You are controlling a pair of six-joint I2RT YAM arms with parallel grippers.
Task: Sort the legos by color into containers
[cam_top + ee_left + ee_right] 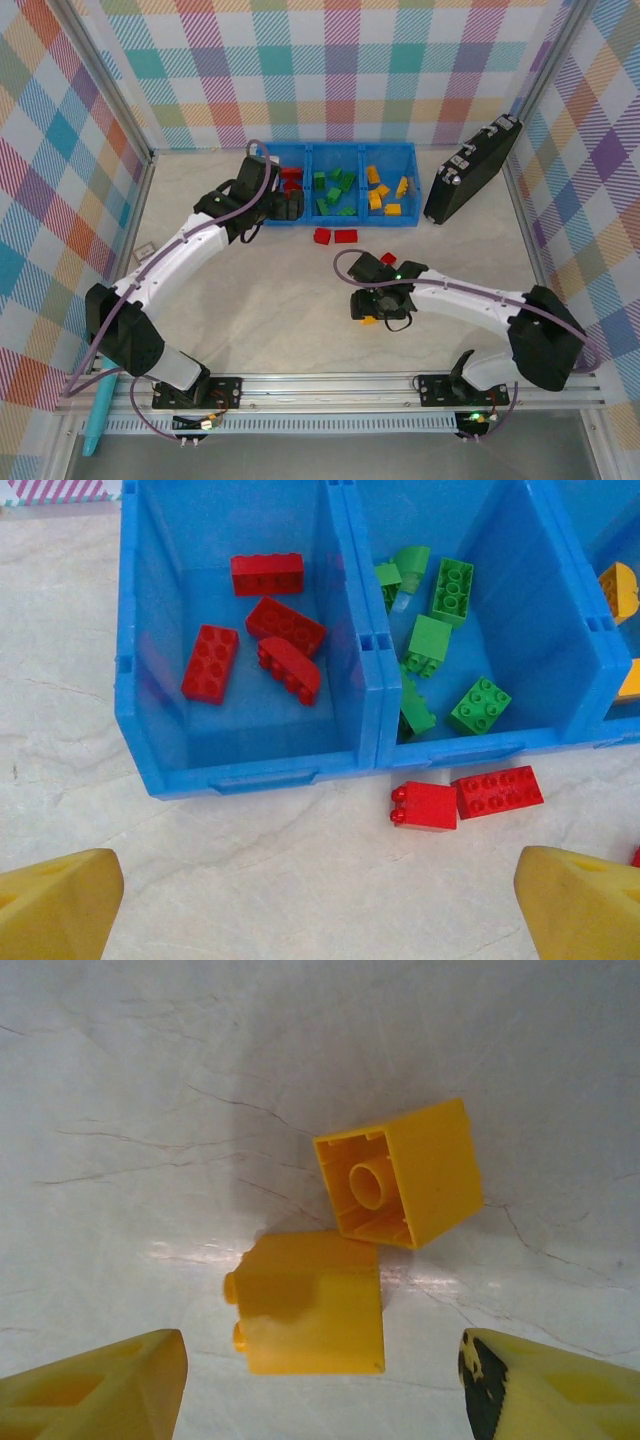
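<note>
Pale marbled tabletop (300, 330), checked cloth walls all round. Two yellow bricks (400, 1172) lie on it under my right gripper (322, 1352), corner to corner; I can't tell if they touch. One is tipped over, its hollow underside and inner tube facing the camera. The other has its studs pointing left and sits partway between my spread yellow fingers (110, 1385), neither pad on it. Blue tray (340, 148) at the far side has three compartments. The left one holds four red bricks (267, 574), the middle green bricks (452, 590), the right yellow-orange bricks (385, 190), cut off at the frame edge in my left wrist view. Two loose red bricks (497, 791) lie touching on the table just in front of the middle compartment's wall. Another red piece (388, 258) sits by my right arm, partly hidden. My left gripper (320, 890) hangs before the tray, fingers wide apart, nothing between. Black case (470, 170) stands tilted right of the tray. Small grey card (143, 250) lies near the left wall, too small to make out. Bricks and tray are glossy hard plastic.
</note>
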